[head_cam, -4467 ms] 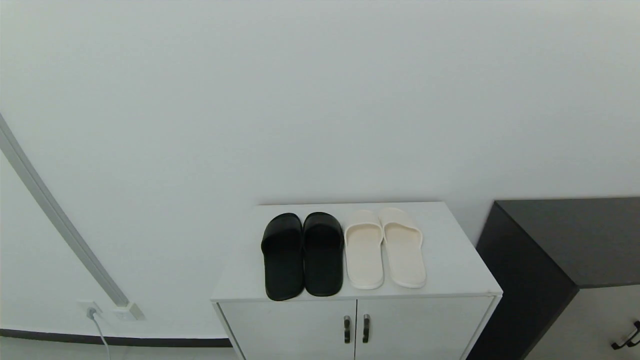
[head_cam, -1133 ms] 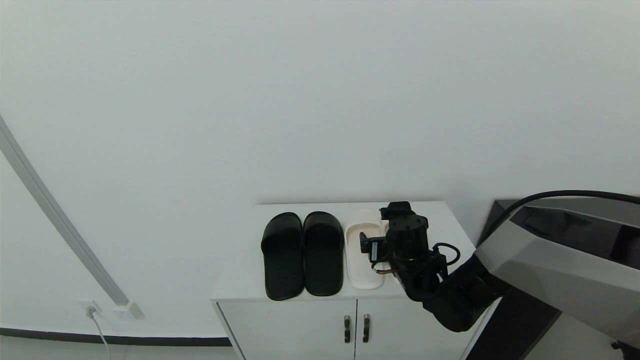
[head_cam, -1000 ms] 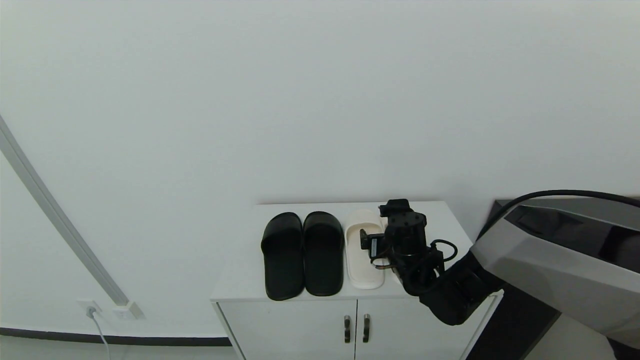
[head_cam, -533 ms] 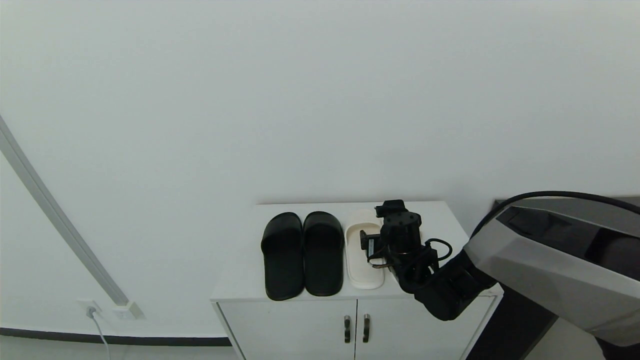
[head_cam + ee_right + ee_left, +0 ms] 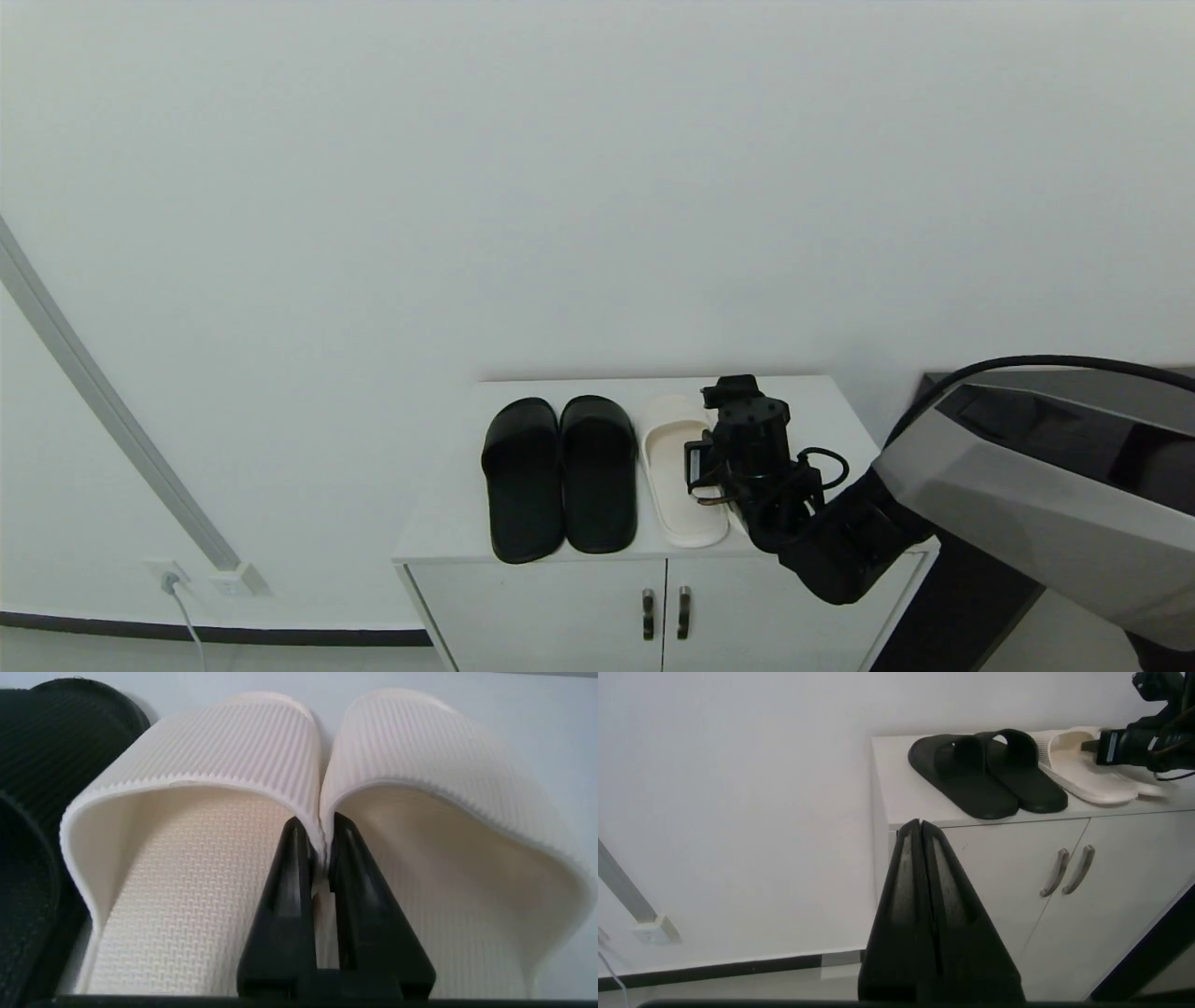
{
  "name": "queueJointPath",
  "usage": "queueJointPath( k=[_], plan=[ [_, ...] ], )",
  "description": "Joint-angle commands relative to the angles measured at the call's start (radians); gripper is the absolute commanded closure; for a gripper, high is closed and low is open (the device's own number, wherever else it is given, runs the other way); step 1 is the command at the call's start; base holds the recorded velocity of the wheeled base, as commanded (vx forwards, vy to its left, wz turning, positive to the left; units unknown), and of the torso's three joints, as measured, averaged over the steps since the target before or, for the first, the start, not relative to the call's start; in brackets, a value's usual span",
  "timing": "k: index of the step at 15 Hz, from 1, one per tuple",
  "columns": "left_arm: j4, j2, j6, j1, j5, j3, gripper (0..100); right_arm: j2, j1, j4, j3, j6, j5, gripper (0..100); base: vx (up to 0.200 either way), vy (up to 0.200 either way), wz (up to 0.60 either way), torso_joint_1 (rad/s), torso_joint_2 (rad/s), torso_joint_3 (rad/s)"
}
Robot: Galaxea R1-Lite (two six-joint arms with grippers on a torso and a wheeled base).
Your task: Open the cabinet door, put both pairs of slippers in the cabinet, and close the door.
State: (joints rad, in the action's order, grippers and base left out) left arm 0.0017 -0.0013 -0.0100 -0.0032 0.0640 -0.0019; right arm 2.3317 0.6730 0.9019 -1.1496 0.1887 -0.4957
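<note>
A black pair of slippers (image 5: 560, 476) and a white pair (image 5: 677, 476) lie side by side on top of the white cabinet (image 5: 439, 527). Both cabinet doors (image 5: 560, 616) are closed, with their handles (image 5: 665, 613) at the middle. My right gripper (image 5: 322, 835) is down on the white pair (image 5: 187, 868), one finger inside each slipper and shut on their touching inner walls. The right arm's wrist (image 5: 752, 448) hides the right-hand white slipper. My left gripper (image 5: 920, 831) is shut on nothing, held low in front of the cabinet's left side (image 5: 882, 859).
A dark cabinet (image 5: 934, 607) stands close on the right. The wall rises directly behind the white cabinet. A wall socket with a cable (image 5: 170, 581) and a slanted conduit (image 5: 112, 411) are at the lower left.
The right arm came in over the white slippers and its gripper settled on them. In the last half second both pairs slid slightly left, and the visible white slipper turned a little.
</note>
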Motion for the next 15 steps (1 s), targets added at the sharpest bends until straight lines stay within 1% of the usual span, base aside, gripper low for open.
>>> queueJointPath(
  k=[1,3,4,7,9,10,11,12,13,14,15],
  plan=[
    [0.0,0.001,-0.001,0.0,0.0,0.0,100,-0.086,0.01,0.003,0.057,-0.011,0.0,100,0.0,0.0,0.0,0.0,0.0,0.0],
    [0.0,0.001,-0.001,0.0,0.0,0.0,100,-0.138,0.017,0.003,0.093,-0.012,0.003,100,0.0,0.0,0.0,0.0,0.0,0.0],
    [0.0,0.001,-0.001,0.002,0.0,-0.001,100,-0.21,0.027,0.002,0.14,-0.023,0.005,100,0.0,0.0,0.0,0.0,0.0,0.0],
    [0.0,0.001,-0.001,0.0,0.0,0.0,100,-0.324,0.057,0.002,0.234,-0.045,0.013,100,0.0,0.0,0.0,0.0,0.0,0.0],
    [0.0,0.001,0.001,0.002,0.0,-0.001,100,-0.41,0.086,0.003,0.344,-0.052,0.074,100,0.0,0.0,0.0,0.0,0.0,0.0],
    [0.0,0.001,-0.001,0.002,0.0,-0.001,100,-0.466,0.099,0.005,0.416,-0.061,0.137,100,0.0,0.0,0.0,0.0,0.0,0.0],
    [0.0,0.001,-0.001,0.0,0.0,0.0,100,-0.503,0.105,0.008,0.461,-0.071,0.187,100,0.0,0.0,0.0,0.0,0.0,0.0],
    [0.0,0.001,0.001,0.0,0.0,0.0,100,-0.592,0.111,0.006,0.557,-0.091,0.329,100,0.0,0.0,0.0,0.0,0.0,0.0],
    [0.0,0.001,-0.001,0.0,0.0,0.0,100,-0.658,0.112,0.003,0.623,-0.092,0.442,100,0.0,0.0,0.0,0.0,0.0,0.0],
    [0.0,0.001,-0.001,0.002,0.0,0.0,100,-0.706,0.111,0.0,0.666,-0.094,0.523,100,0.0,0.0,0.0,0.0,0.0,0.0],
    [0.0,0.001,-0.001,0.002,0.0,-0.001,100,-0.729,0.112,-0.009,0.683,-0.094,0.565,100,0.0,0.0,0.0,0.0,0.0,0.0]
  ],
)
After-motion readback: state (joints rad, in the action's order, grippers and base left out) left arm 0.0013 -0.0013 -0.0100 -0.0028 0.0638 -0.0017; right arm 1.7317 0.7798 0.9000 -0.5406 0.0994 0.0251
